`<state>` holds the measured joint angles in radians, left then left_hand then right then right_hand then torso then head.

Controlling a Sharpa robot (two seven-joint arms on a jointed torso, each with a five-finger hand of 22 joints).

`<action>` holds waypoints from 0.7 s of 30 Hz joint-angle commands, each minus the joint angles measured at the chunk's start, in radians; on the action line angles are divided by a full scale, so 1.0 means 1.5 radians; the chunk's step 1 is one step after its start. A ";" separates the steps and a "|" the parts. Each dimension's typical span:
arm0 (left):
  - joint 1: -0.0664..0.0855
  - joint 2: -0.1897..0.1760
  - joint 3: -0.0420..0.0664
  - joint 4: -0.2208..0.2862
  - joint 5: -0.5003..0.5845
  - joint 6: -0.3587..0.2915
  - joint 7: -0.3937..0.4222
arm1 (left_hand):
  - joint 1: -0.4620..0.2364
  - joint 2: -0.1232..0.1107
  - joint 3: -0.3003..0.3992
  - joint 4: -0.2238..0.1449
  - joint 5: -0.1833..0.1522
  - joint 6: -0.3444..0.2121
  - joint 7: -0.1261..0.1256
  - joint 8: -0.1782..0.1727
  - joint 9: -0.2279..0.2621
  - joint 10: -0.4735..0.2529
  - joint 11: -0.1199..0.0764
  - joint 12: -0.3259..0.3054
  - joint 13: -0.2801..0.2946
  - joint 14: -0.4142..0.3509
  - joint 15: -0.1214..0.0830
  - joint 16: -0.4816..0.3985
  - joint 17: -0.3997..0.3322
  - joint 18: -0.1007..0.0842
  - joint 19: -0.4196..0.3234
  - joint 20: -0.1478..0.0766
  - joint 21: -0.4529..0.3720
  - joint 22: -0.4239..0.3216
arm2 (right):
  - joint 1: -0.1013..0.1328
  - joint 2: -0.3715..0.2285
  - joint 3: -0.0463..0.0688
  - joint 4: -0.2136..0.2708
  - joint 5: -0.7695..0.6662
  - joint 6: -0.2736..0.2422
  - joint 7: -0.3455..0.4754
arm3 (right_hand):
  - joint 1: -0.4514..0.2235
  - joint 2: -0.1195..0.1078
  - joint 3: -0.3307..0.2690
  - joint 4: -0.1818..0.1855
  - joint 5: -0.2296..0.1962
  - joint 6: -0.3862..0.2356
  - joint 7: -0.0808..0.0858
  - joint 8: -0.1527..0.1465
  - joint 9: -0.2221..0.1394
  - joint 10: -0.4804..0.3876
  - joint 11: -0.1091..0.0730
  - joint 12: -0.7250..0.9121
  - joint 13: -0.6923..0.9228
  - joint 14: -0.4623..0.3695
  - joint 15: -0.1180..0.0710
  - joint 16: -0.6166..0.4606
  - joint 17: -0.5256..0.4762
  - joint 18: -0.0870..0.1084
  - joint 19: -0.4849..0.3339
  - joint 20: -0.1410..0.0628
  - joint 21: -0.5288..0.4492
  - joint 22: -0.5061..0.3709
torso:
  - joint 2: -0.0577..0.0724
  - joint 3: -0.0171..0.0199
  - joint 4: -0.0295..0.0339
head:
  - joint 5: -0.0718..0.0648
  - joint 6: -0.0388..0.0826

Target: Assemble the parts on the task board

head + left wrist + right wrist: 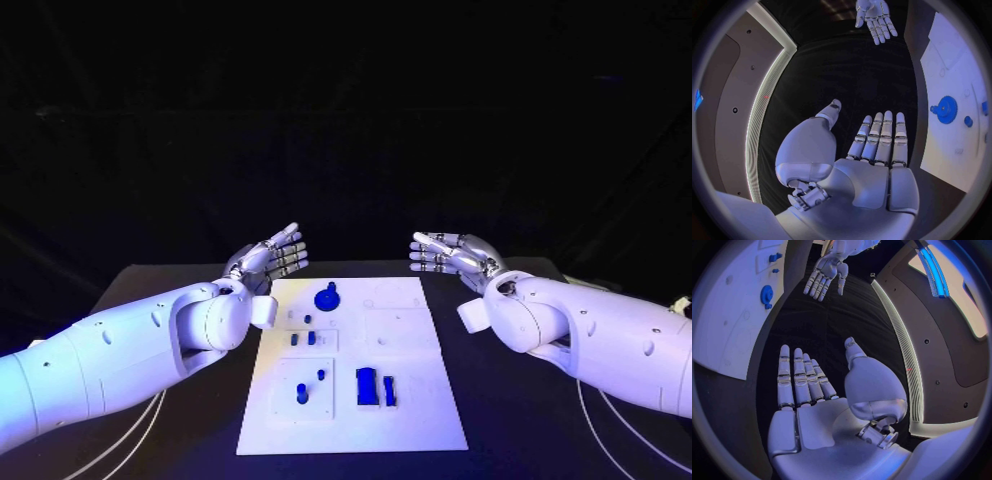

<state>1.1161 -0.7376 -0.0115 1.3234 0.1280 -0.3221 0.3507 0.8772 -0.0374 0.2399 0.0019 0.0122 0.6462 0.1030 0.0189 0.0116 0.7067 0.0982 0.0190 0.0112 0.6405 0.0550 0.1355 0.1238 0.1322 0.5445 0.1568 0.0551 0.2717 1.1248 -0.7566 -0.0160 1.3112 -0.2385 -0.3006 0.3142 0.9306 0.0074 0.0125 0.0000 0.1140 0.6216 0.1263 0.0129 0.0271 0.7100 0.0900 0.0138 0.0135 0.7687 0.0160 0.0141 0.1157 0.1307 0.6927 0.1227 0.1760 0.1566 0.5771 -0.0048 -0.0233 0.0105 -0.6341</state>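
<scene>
You're looking at both hands hovering above the far end of the task board — left hand and right hand facing each other, fingers straight, holding nothing. The blue parts are lying untouched on the board.

R hand w/ palm sideways, fingers straight and side by side, thumb apart, holding nothing. Task board is a white plate curving beside the fingers; blue gear-like part on it, two small blue parts near its rim. L hand opposite, over black table, fingers extended, nothing in it.
</scene>
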 commanded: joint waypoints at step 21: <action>-0.044 -0.028 0.008 0.164 -0.085 -0.299 0.113 | -0.407 0.025 -0.110 -0.001 -0.008 -0.300 -0.069 -0.013 -0.008 -0.328 -0.065 -0.013 -0.007 -0.297 -0.037 -0.090 -0.083 -0.088 -0.252 -0.105 -0.037 -0.126 | -0.050 -0.016 0.011 0.173 0.159 -0.313 0.137 | -0.429 -0.005 -0.008 0.000 -0.076 -0.287 -0.084 -0.009 -0.018 -0.327 -0.060 -0.009 -0.009 -0.354 -0.011 -0.009 -0.077 -0.087 -0.319 -0.082 -0.117 -0.104 | -0.022 0.0032 0.0155 | -0.007 0.023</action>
<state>1.0498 -0.7803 -0.0013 1.5667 0.0285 -0.7210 0.4784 0.3578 -0.0008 0.0989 0.0003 0.0070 0.2629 0.0033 0.0051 0.0011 0.2875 0.0030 0.0058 0.0012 0.2607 0.0019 0.0123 0.0080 0.0387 0.2232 0.0202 0.0061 0.1109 1.0504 -0.7797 -0.0008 1.5675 -0.0296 -0.7188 0.4765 0.3824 0.0004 0.0056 -0.0013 0.0090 0.2547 0.0090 0.0072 0.0019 0.2909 0.0028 0.0061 0.0012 0.3152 0.0002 0.0067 0.0065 0.0214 0.2847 0.0073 0.0332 0.0217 0.5445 0.0001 -0.0002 0.0000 -0.6000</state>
